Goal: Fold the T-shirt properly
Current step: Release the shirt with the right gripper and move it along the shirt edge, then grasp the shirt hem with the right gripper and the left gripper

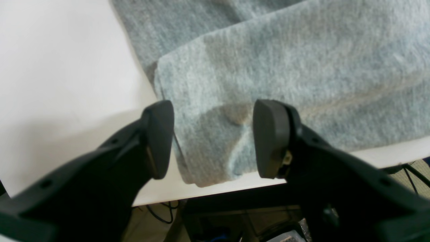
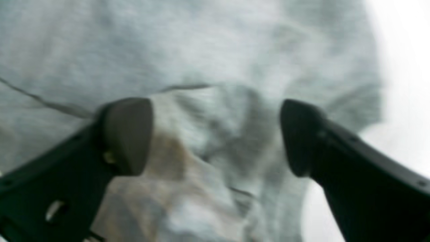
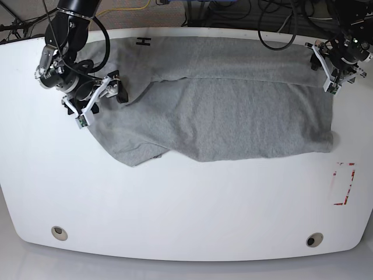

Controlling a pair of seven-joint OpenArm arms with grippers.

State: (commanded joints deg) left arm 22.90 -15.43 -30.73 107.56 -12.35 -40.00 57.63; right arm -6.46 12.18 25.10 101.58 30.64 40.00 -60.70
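The heather-grey T-shirt (image 3: 233,111) lies spread and wrinkled across the far half of the white table (image 3: 175,204), partly folded over itself. A dark printed letter (image 3: 141,41) shows at its far left edge. My left gripper (image 1: 215,141) is open, its jaws on either side of a folded shirt corner (image 1: 208,158) at the table's edge; in the base view it is at the far right (image 3: 323,67). My right gripper (image 2: 215,134) is open over bunched cloth (image 2: 201,161) at the shirt's left side, seen in the base view at the left (image 3: 116,87). Neither holds the cloth.
A red-and-white marking (image 3: 344,184) sits on the table at the right. Two round fittings (image 3: 58,232) (image 3: 315,240) are near the front edge. Cables (image 3: 274,17) hang behind the table. The table edge (image 1: 235,188) lies just under my left gripper.
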